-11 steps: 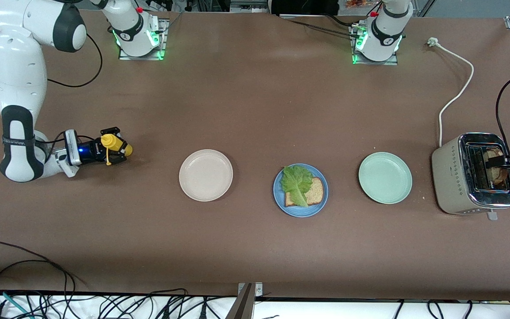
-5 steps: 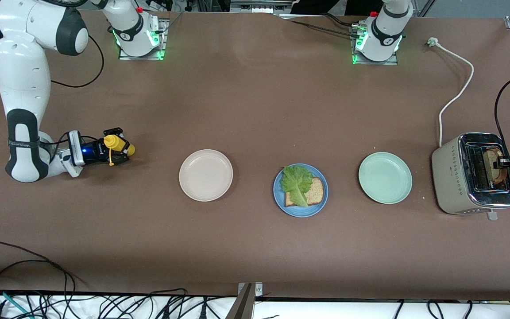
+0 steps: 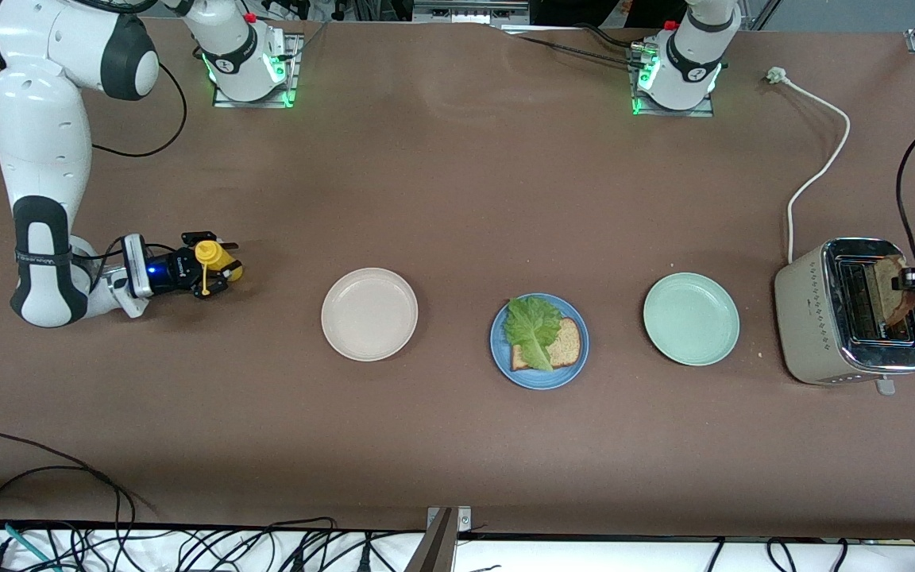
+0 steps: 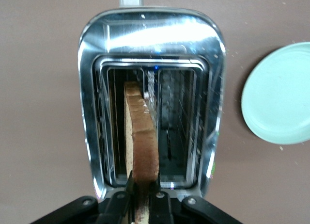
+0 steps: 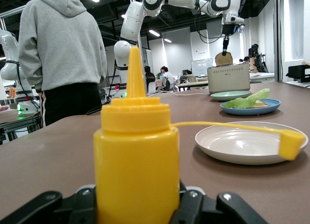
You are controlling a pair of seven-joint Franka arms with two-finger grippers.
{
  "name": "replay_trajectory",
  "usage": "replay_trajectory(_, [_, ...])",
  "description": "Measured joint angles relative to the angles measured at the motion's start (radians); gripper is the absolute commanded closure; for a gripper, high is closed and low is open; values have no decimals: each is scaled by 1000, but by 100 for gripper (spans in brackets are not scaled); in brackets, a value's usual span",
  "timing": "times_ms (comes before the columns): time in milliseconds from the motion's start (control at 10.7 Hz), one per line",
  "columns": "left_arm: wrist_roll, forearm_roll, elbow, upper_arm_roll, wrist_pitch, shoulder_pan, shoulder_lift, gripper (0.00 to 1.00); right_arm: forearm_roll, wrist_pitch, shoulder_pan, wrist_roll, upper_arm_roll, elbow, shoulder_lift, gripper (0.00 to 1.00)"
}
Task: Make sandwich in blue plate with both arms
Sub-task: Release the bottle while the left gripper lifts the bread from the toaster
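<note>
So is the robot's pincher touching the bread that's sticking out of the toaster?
Touching. In the left wrist view the left gripper has its jaws pinched on the edge of the bread slice standing in the toaster slot.

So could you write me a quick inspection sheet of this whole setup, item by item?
Surface: brown table, a few crumbs by the mint plate.
Job's things: blue plate holds one bread slice with lettuce on it; second slice part-way out of the toaster.
Clutter: beige plate, mint plate, both bare.
Claws: left claw shut on the second slice above the toaster; right claw around an upright mustard bottle, cap off.
Cables: toaster cord unplugged on the table; wires along the table's edge nearest the front camera.
Surroundings: person in grey hoodie.
</note>
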Motion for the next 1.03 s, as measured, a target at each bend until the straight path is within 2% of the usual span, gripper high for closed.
replay_trajectory(281, [0, 0, 107, -21, -192, -1, -43, 100, 0, -1, -4, 1, -1, 1, 0, 7])
replay_trajectory(468, [0, 0, 158, -39, -282, -1, -63, 100, 0, -4, -19, 2, -1, 1, 0, 0])
replay_trajectory(843, [0, 0, 172, -82, -323, -2, -116, 100, -21, -7, -67, 32, -5, 2, 0, 0])
replay_trajectory(1030, [0, 0, 171, -89, -324, -3, -117, 100, -70, -7, -106, 82, -11, 35, 0, 0])
